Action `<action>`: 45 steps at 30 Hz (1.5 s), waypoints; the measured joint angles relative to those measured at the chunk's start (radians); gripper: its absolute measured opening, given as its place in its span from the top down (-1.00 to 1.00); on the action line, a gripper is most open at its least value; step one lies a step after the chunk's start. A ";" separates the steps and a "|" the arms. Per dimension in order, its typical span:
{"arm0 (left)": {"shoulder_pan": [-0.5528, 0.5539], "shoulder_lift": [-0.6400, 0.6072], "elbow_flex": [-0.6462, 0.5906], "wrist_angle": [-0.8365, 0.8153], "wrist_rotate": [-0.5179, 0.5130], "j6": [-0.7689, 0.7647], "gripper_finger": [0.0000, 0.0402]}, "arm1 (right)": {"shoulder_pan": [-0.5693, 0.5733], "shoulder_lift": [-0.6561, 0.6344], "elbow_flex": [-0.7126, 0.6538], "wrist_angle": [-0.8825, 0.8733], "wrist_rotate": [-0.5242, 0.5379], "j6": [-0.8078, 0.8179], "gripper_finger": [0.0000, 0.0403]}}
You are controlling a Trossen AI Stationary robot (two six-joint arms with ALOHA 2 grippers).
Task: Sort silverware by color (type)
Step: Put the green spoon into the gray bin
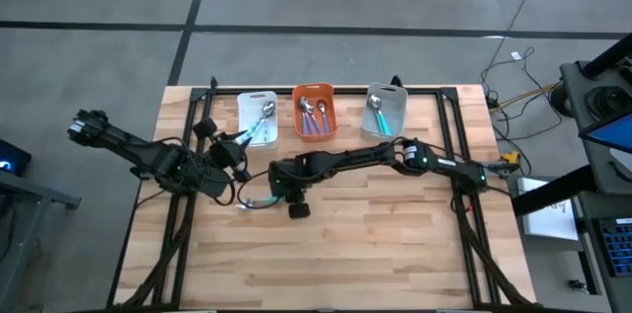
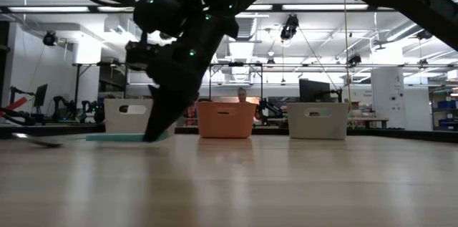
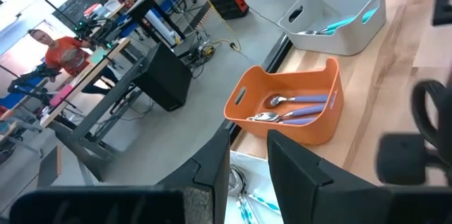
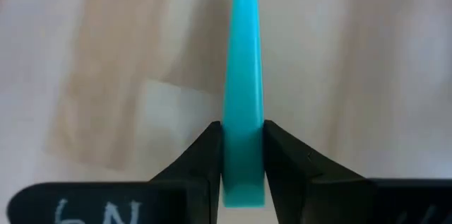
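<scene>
A teal-handled spoon (image 1: 259, 202) is held just above the wood, left of the table's middle, its teal handle (image 2: 118, 138) level and its metal bowl (image 2: 36, 141) toward the left. My right gripper (image 4: 244, 160) reaches in from the right and is shut on this spoon (image 4: 244, 54). My left gripper (image 3: 248, 171) is open and hovers by the white bin (image 1: 257, 116), which holds teal spoons. The orange bin (image 3: 282, 104) holds purple-handled spoons. The grey bin (image 3: 339, 12) holds light-blue ones. My right gripper pinches the free end of the teal handle (image 4: 244, 181) between its two fingers (image 4: 205, 160). The fingers (image 2: 154, 130) slant down onto it from above, and the handle runs straight out ahead of them. The spoon is held level just above the table top.
Three bins stand in a row along the far edge: white on the left, orange (image 1: 314, 111) in the middle, grey (image 1: 385, 111) on the right. Bare wood stretches across the near half of the table (image 1: 395, 254). A person sits in the room beyond.
</scene>
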 joint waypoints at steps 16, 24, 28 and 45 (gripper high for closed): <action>0.000 0.000 0.000 0.000 0.000 0.000 0.61 | -0.009 -0.011 0.000 0.008 0.193 0.254 0.65; 0.000 0.000 0.000 0.000 0.000 0.000 0.61 | -0.008 -0.012 0.000 0.059 0.196 0.260 0.65; 0.000 0.000 0.000 0.000 0.000 0.000 0.61 | -0.008 -0.012 0.000 0.058 0.199 0.261 0.65; 0.000 0.000 0.000 0.002 -0.001 -0.001 0.61 | -0.006 -0.106 0.000 -0.143 0.148 0.334 0.65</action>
